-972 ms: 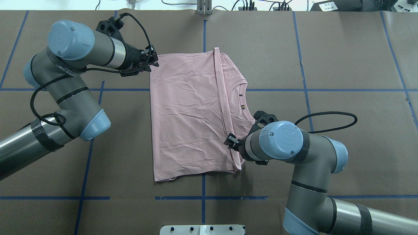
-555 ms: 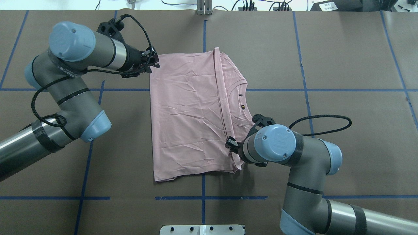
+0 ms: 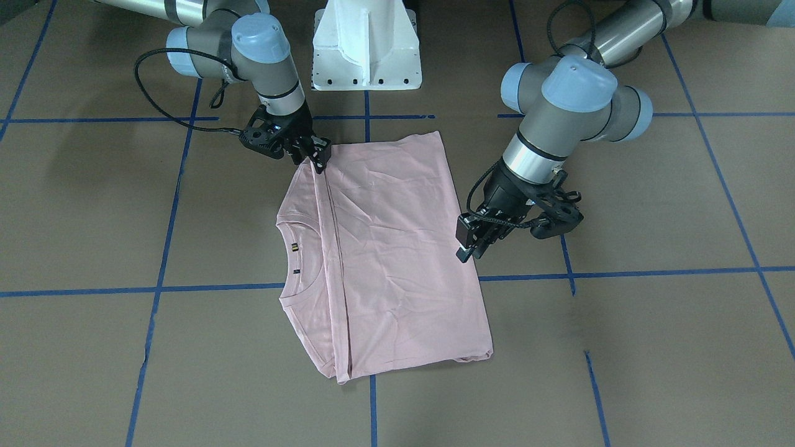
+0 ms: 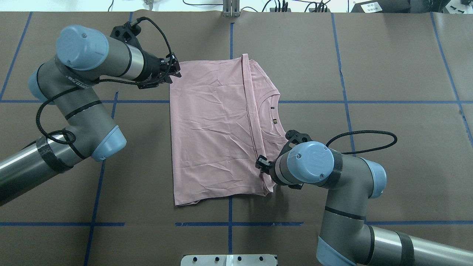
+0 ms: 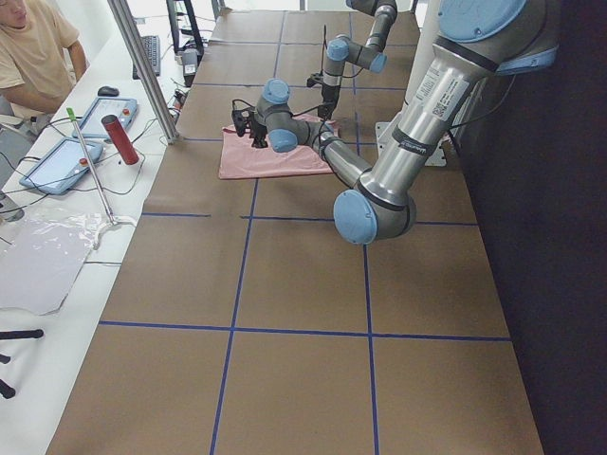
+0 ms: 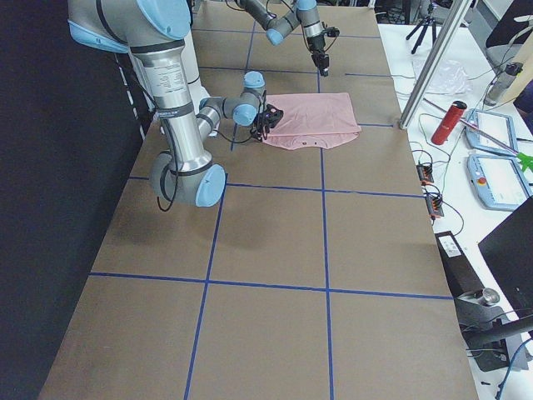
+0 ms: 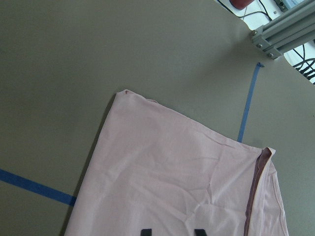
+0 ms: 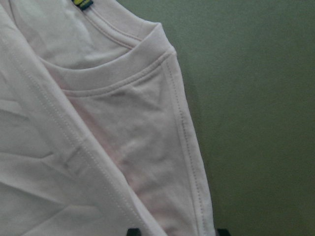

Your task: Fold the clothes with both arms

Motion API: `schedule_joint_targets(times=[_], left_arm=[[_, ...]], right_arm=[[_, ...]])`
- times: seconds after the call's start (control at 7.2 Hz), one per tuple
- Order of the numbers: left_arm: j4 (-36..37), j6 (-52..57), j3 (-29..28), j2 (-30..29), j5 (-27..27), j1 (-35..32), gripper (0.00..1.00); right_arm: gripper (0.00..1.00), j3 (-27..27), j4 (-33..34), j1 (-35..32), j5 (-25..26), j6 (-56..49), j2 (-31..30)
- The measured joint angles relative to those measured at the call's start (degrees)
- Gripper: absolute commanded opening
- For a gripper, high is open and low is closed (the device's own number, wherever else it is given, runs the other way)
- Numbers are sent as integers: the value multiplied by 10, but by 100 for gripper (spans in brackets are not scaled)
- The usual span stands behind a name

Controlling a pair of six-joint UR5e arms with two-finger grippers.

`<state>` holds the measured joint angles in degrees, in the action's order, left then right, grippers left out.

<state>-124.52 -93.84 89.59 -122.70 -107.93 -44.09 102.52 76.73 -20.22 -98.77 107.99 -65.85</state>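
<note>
T-shirt (image 4: 218, 129) folded flat; L end effector (image 4: 177, 72) at corner, R end effector (image 4: 261, 162) over hem; both apart.

Left claw (image 4: 176, 70) and right claw (image 4: 260, 163) both gape.

Left arm (image 4: 79, 111), right arm (image 4: 343, 218): silver-grey tubular links, light blue joint caps, black bands, looped black braided cables (image 4: 364, 132). White pedestal base (image 3: 366, 43).
</note>
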Motion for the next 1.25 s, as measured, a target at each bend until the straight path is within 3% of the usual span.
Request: schedule_joint_targets(times=[0.14, 0.83, 1.11, 1.25], left_arm=[[0, 0, 0, 0, 0, 0, 40], [5, -28, 13, 4, 1, 12, 44], [41, -99, 98, 47, 27, 83, 47], [71, -135, 141, 70, 65, 141, 51]], right_arm=[[0, 0, 0, 2, 0, 6, 0], [0, 18, -1, 2, -3, 8, -1], [0, 40, 0, -1, -5, 8, -8], [0, 47, 0, -2, -5, 8, -11]])
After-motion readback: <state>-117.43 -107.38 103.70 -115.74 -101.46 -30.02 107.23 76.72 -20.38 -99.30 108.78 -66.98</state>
